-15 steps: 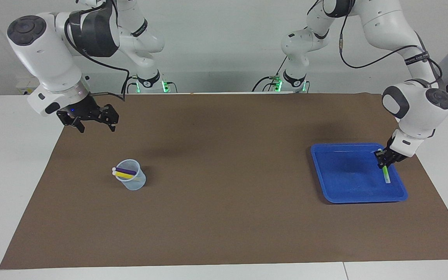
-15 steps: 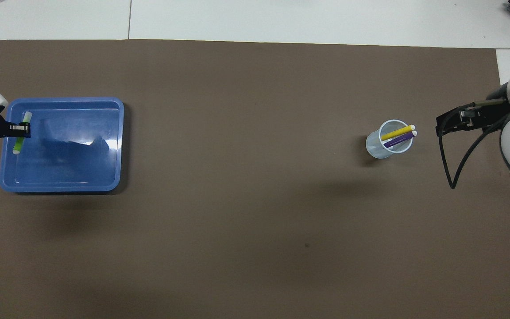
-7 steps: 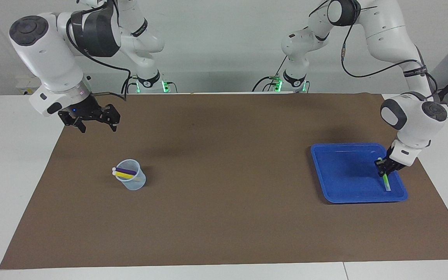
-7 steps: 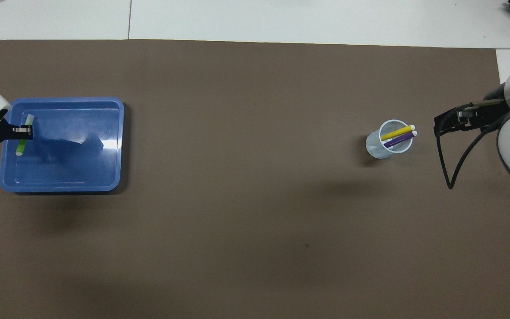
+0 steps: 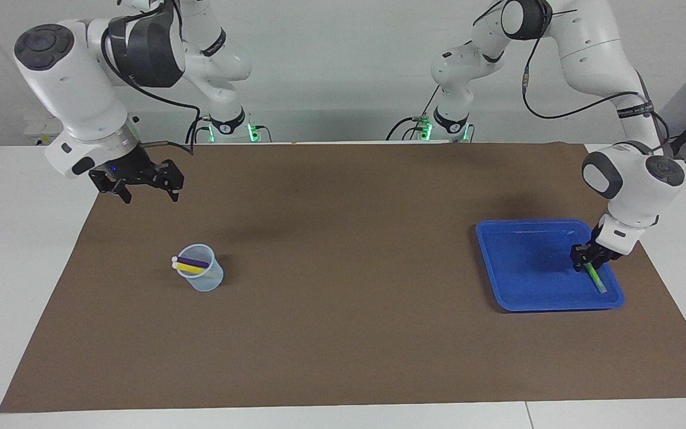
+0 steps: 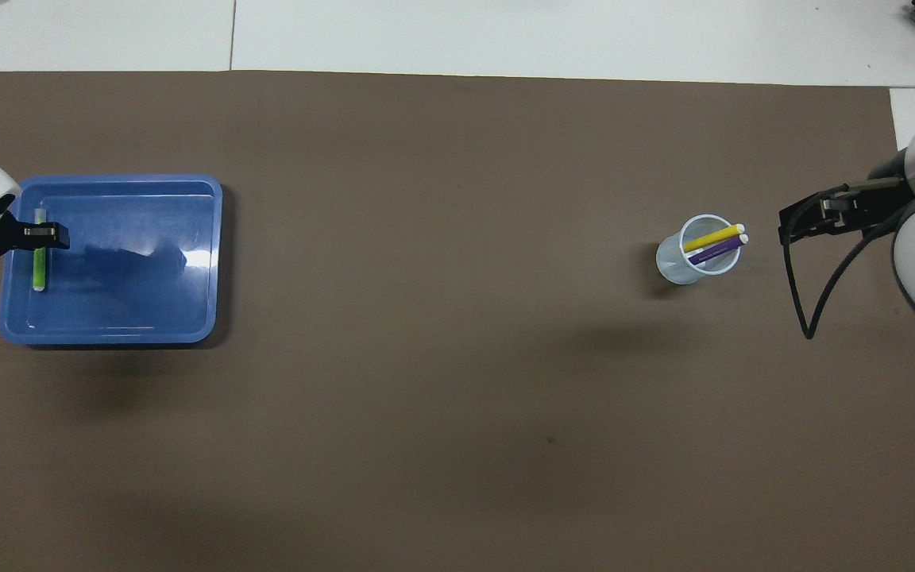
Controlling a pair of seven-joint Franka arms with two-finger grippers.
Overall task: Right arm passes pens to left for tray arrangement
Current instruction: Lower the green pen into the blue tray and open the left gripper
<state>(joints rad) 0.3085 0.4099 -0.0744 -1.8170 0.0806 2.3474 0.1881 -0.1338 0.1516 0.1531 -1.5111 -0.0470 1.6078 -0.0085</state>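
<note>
The blue tray (image 5: 487, 262) lies at the left arm's end of the table; it also shows in the overhead view (image 6: 216, 262). The green pen (image 5: 596, 279) lies flat in it along the rim nearest that end, as the overhead view (image 6: 39, 268) also shows. My left gripper (image 5: 587, 257) is low in the tray, its fingers open astride the pen's upper part; it shows from above too (image 6: 46, 233). The yellow pen (image 5: 191, 269) and the purple pen (image 5: 195, 262) lean in a small clear cup (image 5: 203, 279). My right gripper (image 5: 147, 192) hangs open and empty above the mat near the cup.
A brown mat (image 5: 343, 333) covers most of the white table. The cup (image 6: 692, 260) stands toward the right arm's end. A black cable (image 6: 803, 302) loops down from the right wrist. The wide middle of the mat holds nothing.
The left gripper lowered the green pen into the tray; the pen went from tilted to lying flat and straight, and the fingers spread. The right arm barely moved.
</note>
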